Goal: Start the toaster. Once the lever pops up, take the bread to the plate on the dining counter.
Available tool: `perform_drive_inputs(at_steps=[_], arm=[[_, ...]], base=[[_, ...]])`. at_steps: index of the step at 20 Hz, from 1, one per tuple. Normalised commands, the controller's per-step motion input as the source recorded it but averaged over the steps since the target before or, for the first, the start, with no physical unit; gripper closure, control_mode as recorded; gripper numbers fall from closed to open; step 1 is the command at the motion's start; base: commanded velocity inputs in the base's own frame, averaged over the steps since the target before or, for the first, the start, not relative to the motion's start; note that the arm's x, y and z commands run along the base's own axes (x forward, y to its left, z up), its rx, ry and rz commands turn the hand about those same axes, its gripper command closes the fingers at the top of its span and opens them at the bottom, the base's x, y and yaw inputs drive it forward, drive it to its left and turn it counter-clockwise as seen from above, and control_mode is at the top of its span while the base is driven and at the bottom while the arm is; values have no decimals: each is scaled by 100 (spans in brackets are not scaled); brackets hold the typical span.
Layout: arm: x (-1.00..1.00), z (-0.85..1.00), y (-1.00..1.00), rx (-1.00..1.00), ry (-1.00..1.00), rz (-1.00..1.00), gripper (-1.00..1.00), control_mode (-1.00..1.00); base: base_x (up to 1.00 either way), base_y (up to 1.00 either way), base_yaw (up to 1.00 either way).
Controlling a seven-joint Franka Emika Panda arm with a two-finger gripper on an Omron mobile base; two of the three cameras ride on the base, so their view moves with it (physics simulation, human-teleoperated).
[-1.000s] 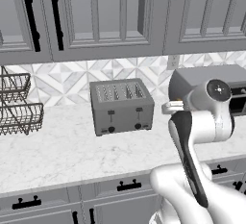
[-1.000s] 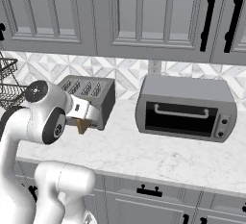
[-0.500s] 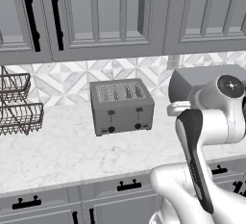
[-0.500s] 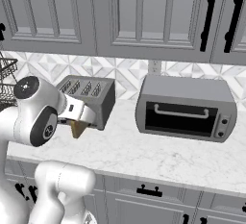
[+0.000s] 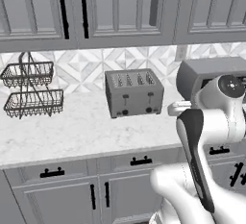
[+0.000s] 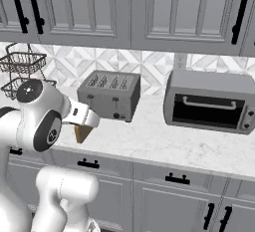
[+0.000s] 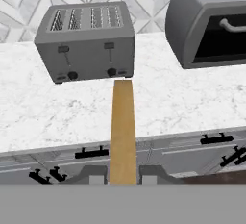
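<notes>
Wire baskets [image 5: 32, 89] stand in two tiers at the far left of the marble counter [image 5: 72, 131], well apart from the work. Next along, the toaster [image 5: 134, 93] sits against the tiled wall with both front levers up and its top slots bare. Further right, out over the counter's front edge, the gripper [image 7: 123, 175] has its two fingers pinched on the upper edge of the bread [image 7: 123, 130], which stands edge-on between them, clear of the toaster; the right base view shows the slice [image 6: 82, 133] hanging under the hand. Furthest right is the toaster oven [image 6: 209, 102].

The grip is narrow and high on a thin slice. A fast swing toward the dining counter could let it pivot or slip out, and a careless turn might clip the toaster oven.
</notes>
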Motion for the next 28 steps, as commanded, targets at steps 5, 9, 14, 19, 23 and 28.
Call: perform_drive_inputs(at_steps=[5, 9, 14, 19, 23, 28], arm=[[0, 0, 0, 0, 0, 0, 100, 100], [0, 0, 0, 0, 0, 0, 100, 100], [0, 0, 0, 0, 0, 0, 100, 100], [0, 0, 0, 0, 0, 0, 100, 100], [0, 0, 0, 0, 0, 0, 100, 100], [0, 0, 0, 0, 0, 0, 100, 100]], base=[[-66, 68, 22], [-59, 48, 57], [-43, 5, 84], [-45, 5, 86], [-47, 6, 86], [-77, 29, 77]])
